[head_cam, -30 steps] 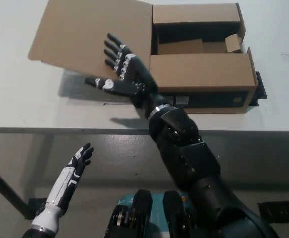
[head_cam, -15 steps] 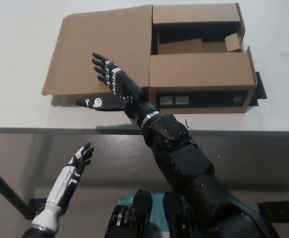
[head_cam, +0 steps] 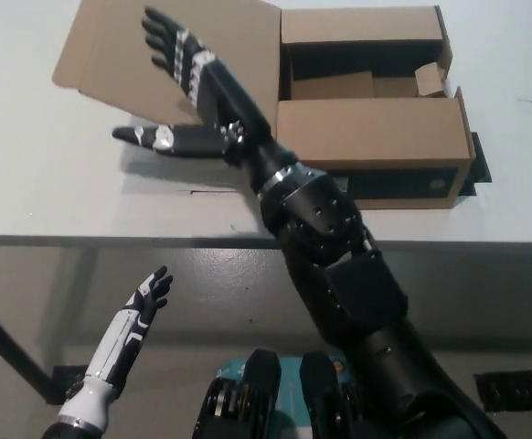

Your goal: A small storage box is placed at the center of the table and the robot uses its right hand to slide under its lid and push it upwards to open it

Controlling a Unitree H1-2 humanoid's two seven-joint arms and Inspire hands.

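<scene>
On white table [head_cam: 47,183], right robot hand [head_cam: 193,91] spread wide against box [head_cam: 367,137] lid [head_cam: 170,59]; left robot hand [head_cam: 143,302] open, idle below edge.

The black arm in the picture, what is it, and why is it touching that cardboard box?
That black arm belongs to a robot shaped a bit like a person. The picture comes from a camera on the robot's head, looking down, so you see what the robot sees. The black right hand is spread open and holds nothing; it reaches over the big lid flap of a cardboard box. The box sits on a white table, and its lid is swung out to the side, so you can look inside. The robot's white left hand rests low, below the table's edge, fingers apart, holding nothing.
</scene>
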